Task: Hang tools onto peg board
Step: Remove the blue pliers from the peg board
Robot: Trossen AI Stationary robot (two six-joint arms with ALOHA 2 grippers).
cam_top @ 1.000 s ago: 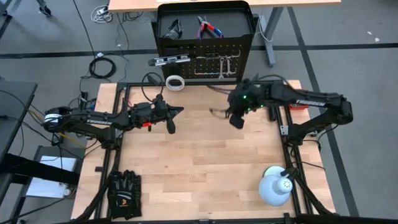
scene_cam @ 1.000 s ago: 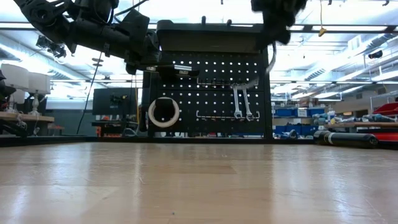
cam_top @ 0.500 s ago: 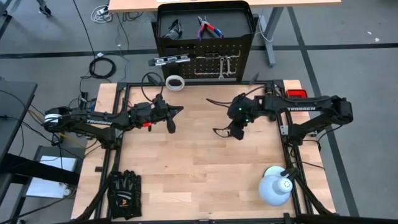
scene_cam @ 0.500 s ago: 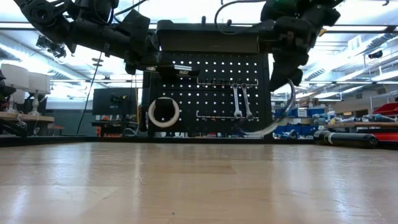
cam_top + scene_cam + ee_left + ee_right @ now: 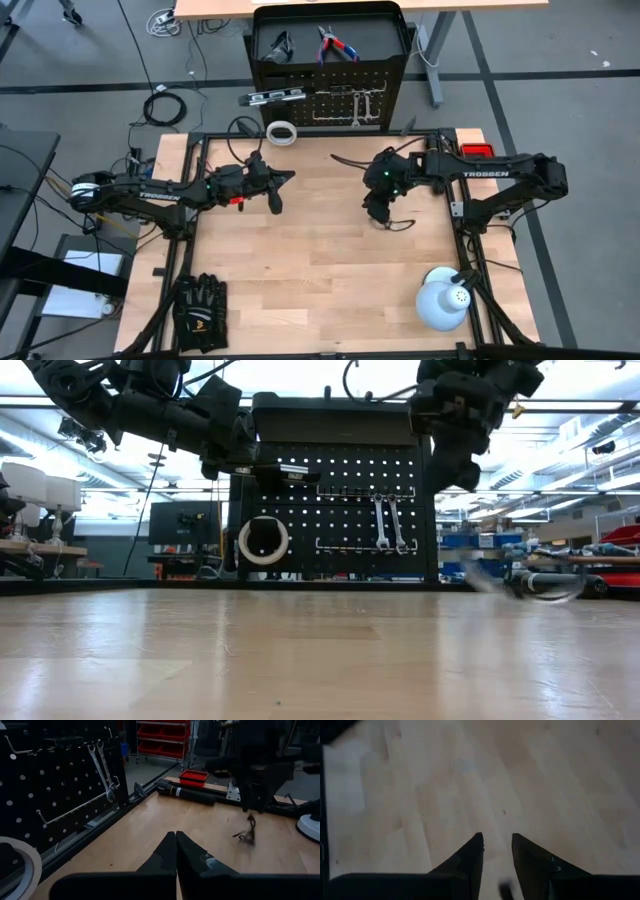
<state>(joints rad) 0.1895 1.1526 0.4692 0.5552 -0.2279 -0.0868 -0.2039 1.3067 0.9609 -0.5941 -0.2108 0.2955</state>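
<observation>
While glasses (image 5: 398, 222) fall toward table (image 5: 300, 290), right hand (image 5: 376, 212) parted above, left hand (image 5: 277, 192) together, lamp (image 5: 443, 302) nearby.

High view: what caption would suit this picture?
Right gripper drops glasses onto table; left gripper waits shut.

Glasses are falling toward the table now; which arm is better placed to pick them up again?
Probably the right. The right gripper hangs directly beside the glasses, fingers parted and empty. The left gripper is shut and sits across the table.
</observation>
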